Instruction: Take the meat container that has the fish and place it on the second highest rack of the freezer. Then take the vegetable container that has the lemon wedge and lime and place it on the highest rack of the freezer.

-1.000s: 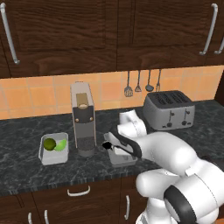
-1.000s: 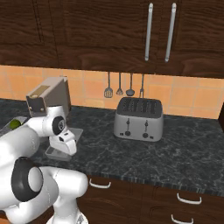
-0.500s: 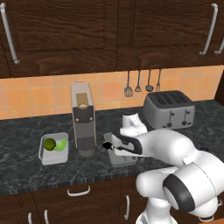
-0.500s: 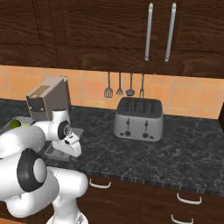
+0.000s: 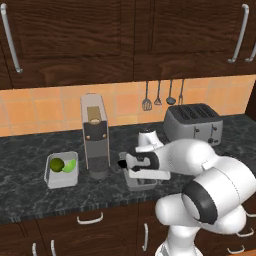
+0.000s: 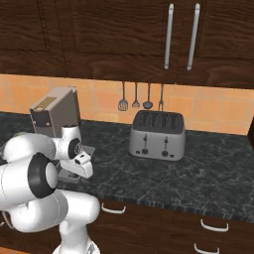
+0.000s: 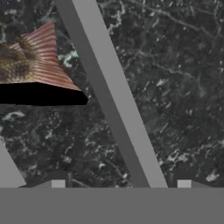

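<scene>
the grey rectangular meat container (image 5: 140, 179) sits on the dark marbled stone tabletop (image 5: 30, 200) beside the tall grey coffee machine (image 5: 95, 136), right under the claw (image 5: 131, 168). in the hand view one grey container wall runs up between the claw's tips, the reddish-brown scaly fish (image 7: 35, 59) lying inside to its left. how wide the claw stands i cannot tell. farther left, a second grey tray (image 5: 62, 171) holds a green lime (image 5: 57, 164) and a pale wedge (image 5: 70, 166).
</scene>
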